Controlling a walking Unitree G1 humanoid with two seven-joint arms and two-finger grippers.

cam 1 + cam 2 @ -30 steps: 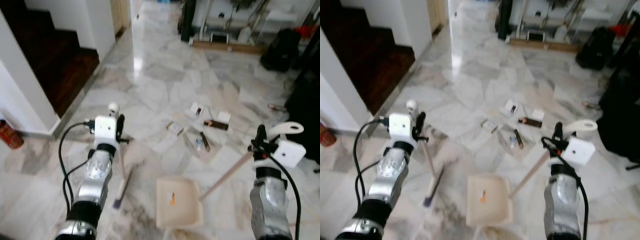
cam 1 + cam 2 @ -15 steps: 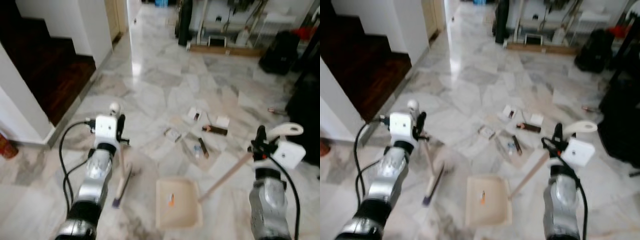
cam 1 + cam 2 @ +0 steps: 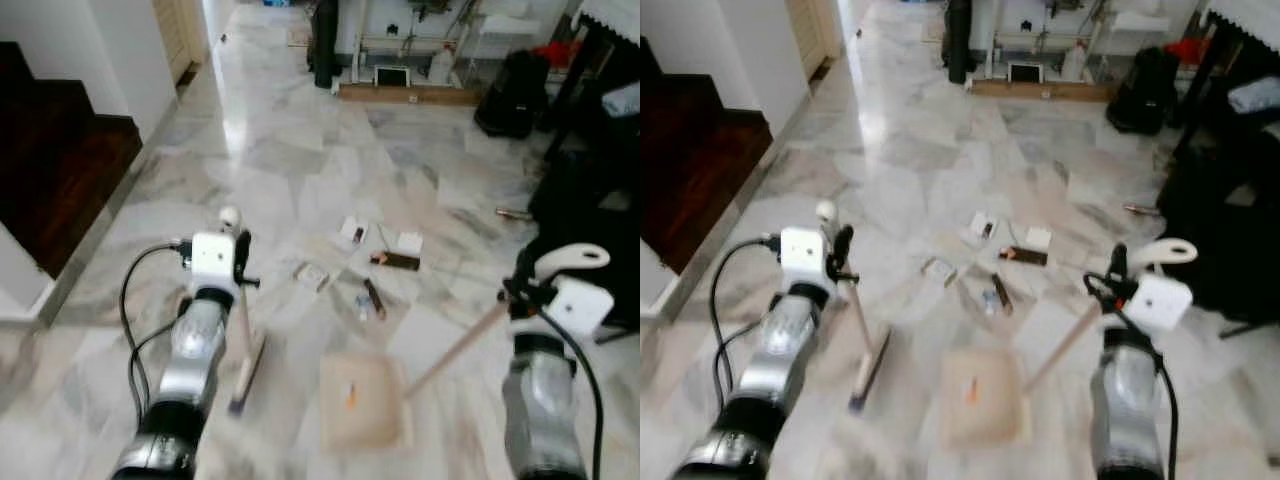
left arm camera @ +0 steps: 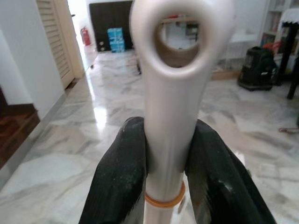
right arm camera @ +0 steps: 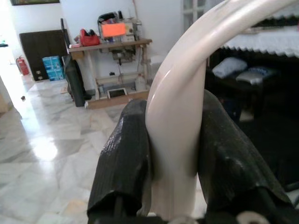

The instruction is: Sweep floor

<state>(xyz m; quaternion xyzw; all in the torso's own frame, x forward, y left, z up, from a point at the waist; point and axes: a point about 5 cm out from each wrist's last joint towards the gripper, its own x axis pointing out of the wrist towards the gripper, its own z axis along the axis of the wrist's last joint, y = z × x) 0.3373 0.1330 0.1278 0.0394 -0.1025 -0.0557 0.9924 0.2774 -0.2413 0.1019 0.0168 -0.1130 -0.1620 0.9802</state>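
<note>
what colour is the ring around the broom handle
Orange ring on the cream plastic broom handle; clearest in the left wrist view.

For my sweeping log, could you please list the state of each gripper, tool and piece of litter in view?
left gripper: shut on the broom handle.
right gripper: shut on the dustpan handle.
broom: upright, head on the floor.
dustpan: flat on the floor, one orange scrap inside.
litter: scattered on the marble beyond the dustpan, unswept.

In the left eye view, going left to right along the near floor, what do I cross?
Left gripper clamped on the broom handle → broom head → beige dustpan → dustpan handle → right gripper holding that handle's top.
</note>
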